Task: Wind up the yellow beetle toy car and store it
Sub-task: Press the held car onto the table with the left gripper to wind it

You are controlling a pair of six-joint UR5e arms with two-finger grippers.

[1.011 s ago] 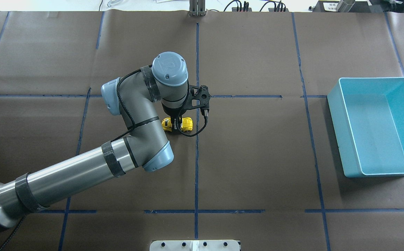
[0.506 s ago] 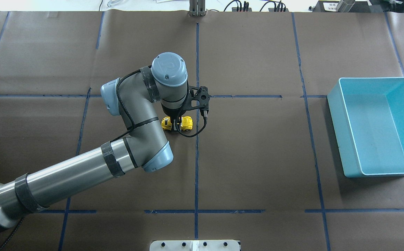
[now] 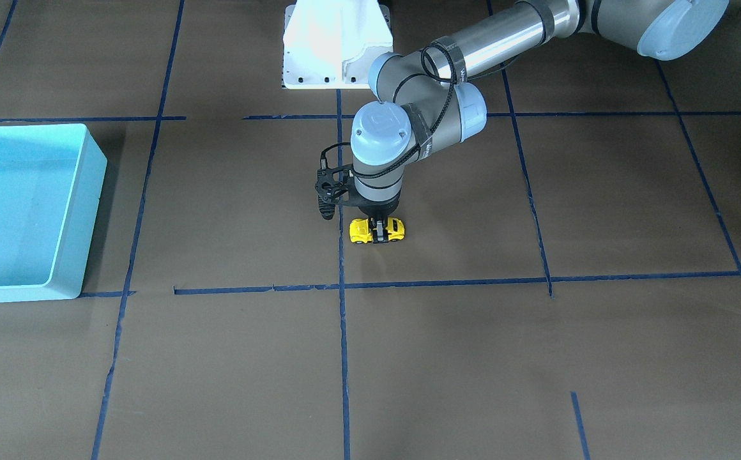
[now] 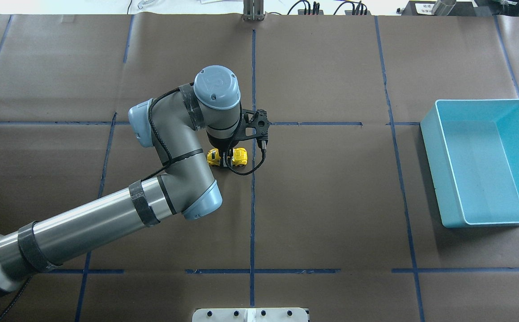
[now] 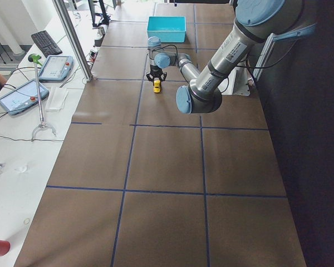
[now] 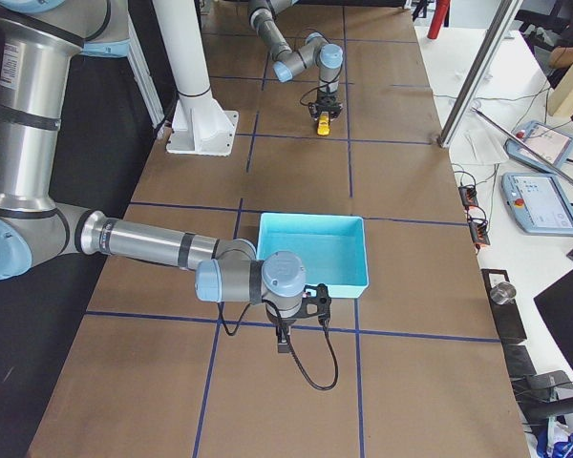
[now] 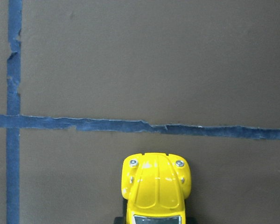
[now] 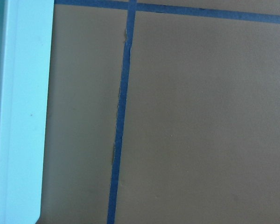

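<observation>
Left gripper [image 3: 378, 234] pinched yellow beetle toy car [image 3: 360, 231] across its flanks, wheels on table [image 3: 536, 358], presumably for winding. Right gripper [image 6: 282, 342] aperture was indeterminable.

**Yellow beetle toy car** [image 3: 395, 229]: tiny, bright yellow, rounded body, dark windscreen, small black wheels. Upright near the centre of the brown surface [image 3: 536, 358], just beside a blue tape line [image 3: 340, 211]. Clasped across its middle by the left hand [image 3: 378, 234].

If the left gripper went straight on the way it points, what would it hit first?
Probably the yellow beetle toy car between its jaws, then the table paper beneath.
</observation>
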